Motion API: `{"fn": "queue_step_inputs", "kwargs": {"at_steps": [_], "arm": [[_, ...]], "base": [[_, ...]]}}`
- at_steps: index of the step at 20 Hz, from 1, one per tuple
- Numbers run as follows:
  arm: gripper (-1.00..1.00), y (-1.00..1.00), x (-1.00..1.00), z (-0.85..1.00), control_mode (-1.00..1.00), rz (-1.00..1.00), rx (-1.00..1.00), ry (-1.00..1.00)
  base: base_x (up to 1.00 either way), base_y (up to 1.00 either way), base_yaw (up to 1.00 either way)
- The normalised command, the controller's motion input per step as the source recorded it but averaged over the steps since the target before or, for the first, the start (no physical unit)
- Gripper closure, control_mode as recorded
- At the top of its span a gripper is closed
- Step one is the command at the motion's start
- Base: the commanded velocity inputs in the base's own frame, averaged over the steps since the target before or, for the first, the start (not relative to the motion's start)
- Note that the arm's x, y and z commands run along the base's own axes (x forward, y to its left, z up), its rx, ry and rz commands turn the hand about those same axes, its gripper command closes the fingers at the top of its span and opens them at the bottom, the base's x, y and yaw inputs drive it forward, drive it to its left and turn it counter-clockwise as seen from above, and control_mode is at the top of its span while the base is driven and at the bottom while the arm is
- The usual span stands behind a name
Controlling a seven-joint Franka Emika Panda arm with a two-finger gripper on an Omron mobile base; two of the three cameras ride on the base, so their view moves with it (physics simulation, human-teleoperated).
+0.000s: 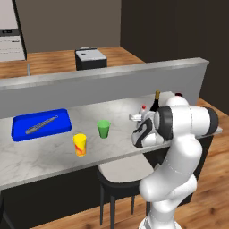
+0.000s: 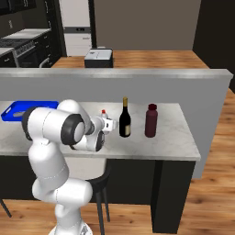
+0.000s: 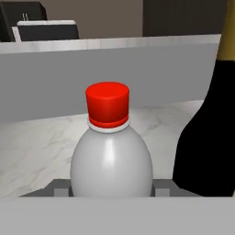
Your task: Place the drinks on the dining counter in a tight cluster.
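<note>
Blue tray [image 1: 20, 126] sits far left, holding what looks like a grey utensil [image 1: 41, 125]. Green cup [image 1: 103, 129] and yellow cup [image 1: 80, 144] stand nearby, apart. Black stool [image 1: 123, 174] below.

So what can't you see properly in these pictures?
- Small pale bottle: hand view cuts off its base; in the right base view the gripper covers all but its cap.
- Wine bottle: hand view crops its neck and right side; in the left base view the arm hides its body.
- Maroon bottle: left base view shows just its cap behind the arm.
- Utensil in the blue tray: too small to name.
</note>
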Motion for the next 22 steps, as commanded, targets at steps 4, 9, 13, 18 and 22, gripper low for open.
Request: {"fn": "queue_step_inputs", "kwargs": {"at_steps": [4,9,13,18,22], "arm": [[1.0,-0.19,0.01,0.0,-1.0,0.0,0.0,0.0],[1.0,-0.12,0.0,0.0,-1.0,0.0,0.0,0.0],[1.0,0.0,0.03,0.0,-1.0,0.0,0.0,0.0],[1.0,0.0,0.05,-0.11,-1.0,0.0,0.0,0.0],[1.0,0.0,0.0,-0.24,-1.0,0.0,0.0,0.0]], "base": [[0.0,0.0,0.0],[0.0,0.0,0.0],[0.0,0.0,0.0],[0.0,0.0,0.0],[0.0,0.0,0.0]]}}
